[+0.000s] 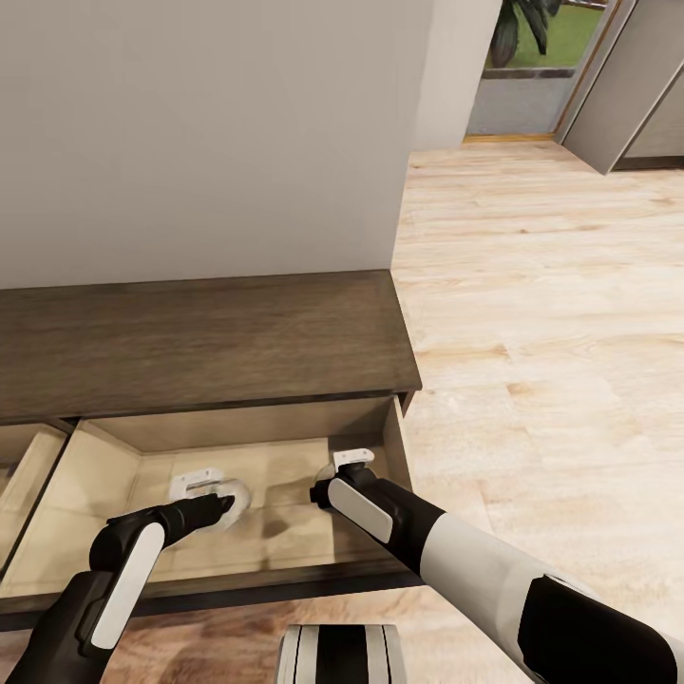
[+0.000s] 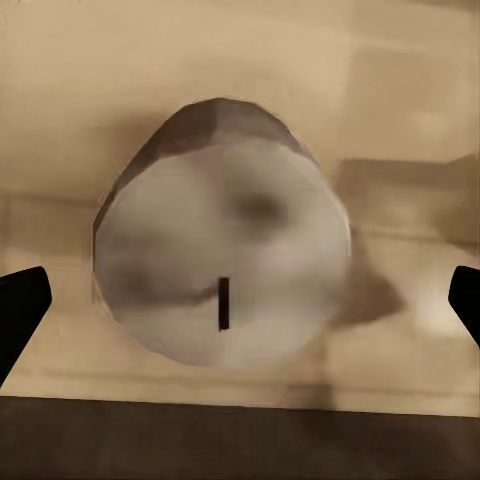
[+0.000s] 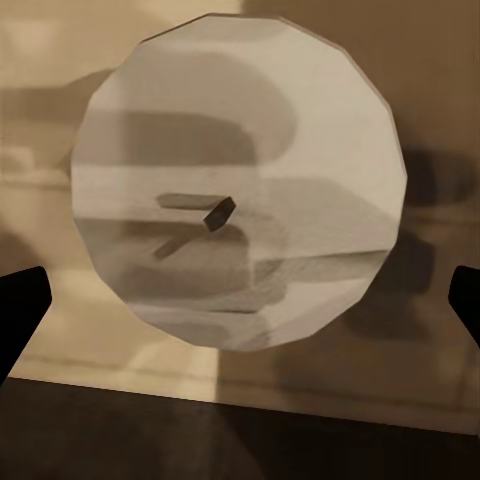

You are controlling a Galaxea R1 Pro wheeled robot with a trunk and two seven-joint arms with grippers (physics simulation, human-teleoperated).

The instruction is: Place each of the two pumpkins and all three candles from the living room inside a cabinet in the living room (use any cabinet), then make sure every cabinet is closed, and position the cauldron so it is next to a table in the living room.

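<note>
- The cabinet [image 1: 204, 342] is seen with its drawer pulled open, and both claws are lowered into the pale wood compartment [image 1: 275, 532].
- The left claw [image 1: 217, 498] is spread wide; its dark fingertips [image 2: 22, 305] stand apart on both sides of a candle [image 2: 222, 265], which lies just ahead of it on the compartment floor. Nothing is gripped by it.
- The right claw [image 1: 344, 472] is spread wide in the same way, and a second candle [image 3: 240, 185] stands between and ahead of its fingertips [image 3: 20, 305]; contact is not seen.
- Two candles are judged to be already placed inside the cabinet.
- The third candle, the two pumpkins and the cauldron are judged to be still left.
- The cabinet is not yet closed, so this step is also left, after the claws are taken out.
</note>
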